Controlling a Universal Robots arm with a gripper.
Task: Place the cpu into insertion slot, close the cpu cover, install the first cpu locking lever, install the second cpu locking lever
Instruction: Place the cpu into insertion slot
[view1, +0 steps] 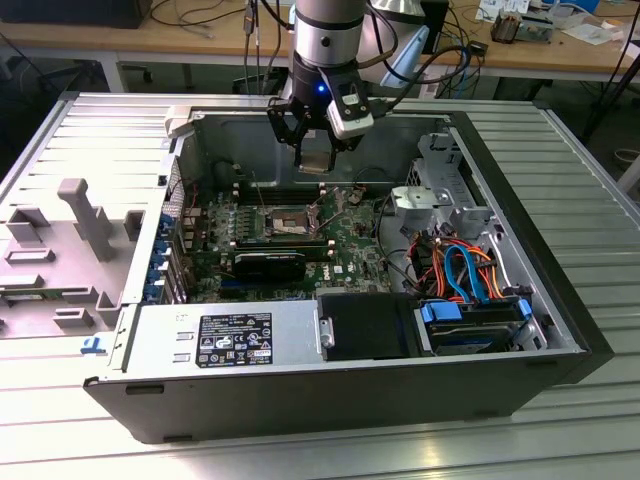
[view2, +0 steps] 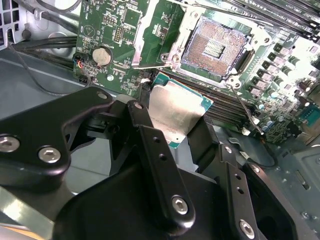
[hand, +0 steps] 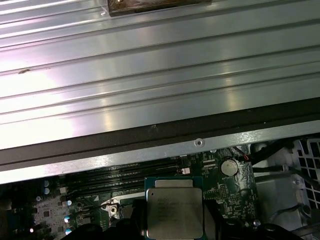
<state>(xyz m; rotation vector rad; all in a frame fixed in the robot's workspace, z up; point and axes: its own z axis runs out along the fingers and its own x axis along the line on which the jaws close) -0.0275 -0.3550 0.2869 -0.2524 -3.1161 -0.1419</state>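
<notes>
The open computer case (view1: 330, 395) lies on the ribbed metal table (view1: 560, 160), its green motherboard (view1: 350, 250) facing up. The claw (view1: 318, 160) hangs above the board's far edge, clamped on two opposite edges of the cpu (view2: 175, 112), which rides clear of everything below. The insertion slot (view2: 217, 47) sits bare near the board's middle, and the cpu cover (view2: 142, 37) appears swung up beside it. To do this well, I judge the chip should be kept level, squared to the slot's corners, and lowered straight, never slid across the contacts.
</notes>
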